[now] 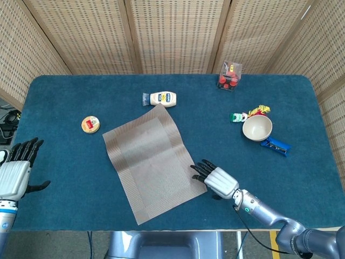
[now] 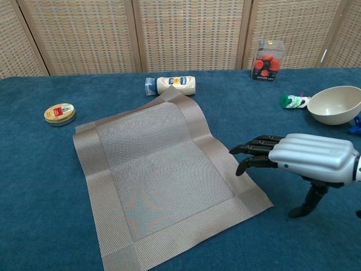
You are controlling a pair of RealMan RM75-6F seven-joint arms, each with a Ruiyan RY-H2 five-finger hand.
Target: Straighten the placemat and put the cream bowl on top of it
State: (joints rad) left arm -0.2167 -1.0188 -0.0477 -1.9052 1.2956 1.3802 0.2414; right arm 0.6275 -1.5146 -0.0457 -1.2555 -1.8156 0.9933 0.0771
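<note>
The woven grey-brown placemat (image 1: 153, 161) (image 2: 159, 172) lies skewed on the blue table, its far corner lifted near a mayonnaise bottle. The cream bowl (image 1: 257, 128) (image 2: 334, 105) sits upright at the right, off the mat. My right hand (image 1: 216, 179) (image 2: 307, 159) hovers open, palm down, with its fingertips at the mat's right edge near the front corner; whether it touches the mat I cannot tell. My left hand (image 1: 16, 171) is open at the table's left edge, far from the mat, and shows only in the head view.
A mayonnaise bottle (image 1: 162, 99) (image 2: 171, 85) lies just behind the mat. A round tin (image 1: 90, 124) (image 2: 59, 113) sits to its left. A clear box of red pieces (image 1: 229, 75) (image 2: 267, 61) stands far right. A green-white item (image 1: 239, 116) and a blue stapler (image 1: 275, 144) flank the bowl.
</note>
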